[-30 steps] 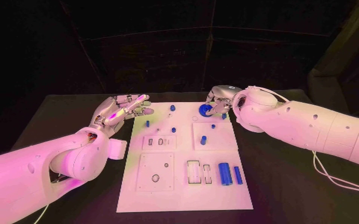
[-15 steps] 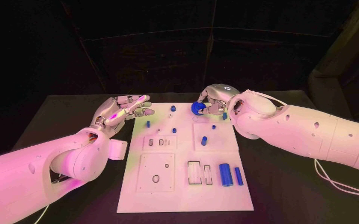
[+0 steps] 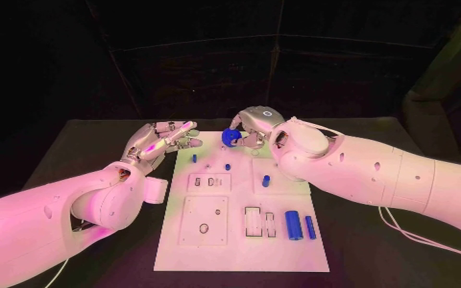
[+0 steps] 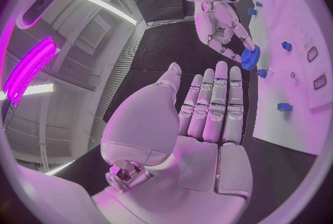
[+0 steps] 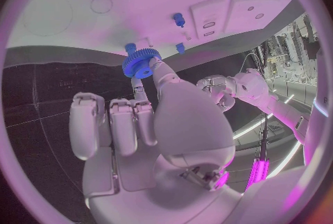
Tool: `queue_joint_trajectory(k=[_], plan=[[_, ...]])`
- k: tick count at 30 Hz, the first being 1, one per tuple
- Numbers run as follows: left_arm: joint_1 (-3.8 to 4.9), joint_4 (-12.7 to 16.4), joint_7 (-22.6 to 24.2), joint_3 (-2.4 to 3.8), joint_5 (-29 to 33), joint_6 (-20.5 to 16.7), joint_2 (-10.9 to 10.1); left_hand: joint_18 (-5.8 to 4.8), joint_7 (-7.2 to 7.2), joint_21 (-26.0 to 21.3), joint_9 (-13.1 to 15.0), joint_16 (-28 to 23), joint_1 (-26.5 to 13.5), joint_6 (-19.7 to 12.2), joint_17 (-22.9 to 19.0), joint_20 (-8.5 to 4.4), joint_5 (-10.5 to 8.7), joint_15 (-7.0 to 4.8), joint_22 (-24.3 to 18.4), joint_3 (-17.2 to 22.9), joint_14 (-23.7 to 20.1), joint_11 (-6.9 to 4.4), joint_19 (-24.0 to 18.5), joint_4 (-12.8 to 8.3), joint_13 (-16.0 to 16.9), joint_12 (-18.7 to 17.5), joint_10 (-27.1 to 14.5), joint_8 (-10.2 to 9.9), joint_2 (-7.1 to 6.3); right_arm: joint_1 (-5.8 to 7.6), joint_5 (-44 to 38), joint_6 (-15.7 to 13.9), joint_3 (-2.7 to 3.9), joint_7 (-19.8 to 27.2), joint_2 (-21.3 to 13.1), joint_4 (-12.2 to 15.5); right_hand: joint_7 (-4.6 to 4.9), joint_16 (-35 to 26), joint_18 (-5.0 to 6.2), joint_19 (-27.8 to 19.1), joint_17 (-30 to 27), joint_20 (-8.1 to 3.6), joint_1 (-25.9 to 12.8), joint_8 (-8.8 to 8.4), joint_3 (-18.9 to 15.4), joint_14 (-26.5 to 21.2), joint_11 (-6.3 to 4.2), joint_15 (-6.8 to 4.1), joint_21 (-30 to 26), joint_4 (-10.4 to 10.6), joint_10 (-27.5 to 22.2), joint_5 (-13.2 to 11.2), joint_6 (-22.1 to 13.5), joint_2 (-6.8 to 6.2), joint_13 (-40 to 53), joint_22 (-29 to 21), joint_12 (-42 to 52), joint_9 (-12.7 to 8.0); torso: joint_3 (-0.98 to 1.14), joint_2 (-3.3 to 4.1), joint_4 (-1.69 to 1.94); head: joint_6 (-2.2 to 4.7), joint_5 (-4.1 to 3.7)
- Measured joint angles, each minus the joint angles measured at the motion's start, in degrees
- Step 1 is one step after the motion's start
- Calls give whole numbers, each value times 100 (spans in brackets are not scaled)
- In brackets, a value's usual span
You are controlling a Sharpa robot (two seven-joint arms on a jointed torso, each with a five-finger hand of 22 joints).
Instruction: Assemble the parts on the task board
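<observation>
- Head view: the right hand (image 3: 252,125) pinches a blue gear (image 3: 230,137) in its fingertips, above the far edge of the task board (image 3: 240,248). The left hand (image 3: 158,139) holds nothing, fingers apart, beside the board.
- Left wrist view: the left hand's fingers (image 4: 216,105) lie straight; the gear (image 4: 250,57) hangs beyond them.
- Right wrist view: the gear's (image 5: 141,62) toothed disc stands tilted on edge, bore facing the palm.

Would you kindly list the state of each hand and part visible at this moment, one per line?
Right hand: pinches the blue gear, held above the board's far edge.
Blue gear: gripped, lifted off the board.
Left hand: holds nothing, fingers extended, beside the board's far left corner.
Task board: flat on the table.
Two blue cylinders: lying side by side on the board's right.
Small blue pegs: standing in the board.
</observation>
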Motion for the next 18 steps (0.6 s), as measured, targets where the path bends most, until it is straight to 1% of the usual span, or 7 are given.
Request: queue_joint_trajectory(k=[5,8,13,14,18], plan=[[0,-8,-1,0,0,-1,12,0,0,0,0,0,22,0,0,0,0,0,0,0,0,0,0,0,0,0,0,-16,22,-54,-84,73,-17,-11,229,-165,-7,0,0,0,0,0,0,-25,36,0,0,0,0,-1,0,-32,7,-1,0,0,0,0,2,4,3,-14,25],[0,-9,-1,0,0,-2,15,0,0,0,0,0,22,0,5,0,0,0,-6,0,0,0,0,0,0,0,0,-16,22,-83,-119,139,-22,-18,327,-265,-7,0,0,0,0,0,-31,-28,51,0,0,0,0,-13,0,-43,6,-32,0,0,0,0,3,6,4,-25,40],[6,-16,-2,0,0,-2,16,0,0,0,0,0,22,0,5,0,0,0,-6,0,0,0,0,0,1,0,0,-16,22,-91,-154,240,-28,-27,423,-396,-7,0,1,0,0,0,-53,-62,83,0,0,0,0,-1,0,-134,6,-55,0,-1,0,1,3,7,6,-48,57],[7,-17,-2,0,0,-2,17,0,0,0,0,0,22,0,5,0,0,0,-6,0,0,0,0,0,1,0,0,-16,22,-92,-159,258,-31,-28,441,-416,-6,0,0,0,0,0,-76,-62,83,0,0,0,0,-2,0,-145,6,-77,0,-1,0,2,3,7,5,-53,66],[12,-27,-3,0,0,-2,24,0,0,0,0,0,22,0,4,0,0,0,-6,0,0,0,0,0,1,0,0,-16,22,-98,-174,322,-70,-30,515,-460,-6,0,1,0,0,0,-114,-96,84,0,0,0,0,-1,0,-177,7,-115,0,0,0,5,4,4,-4,-63,90]])
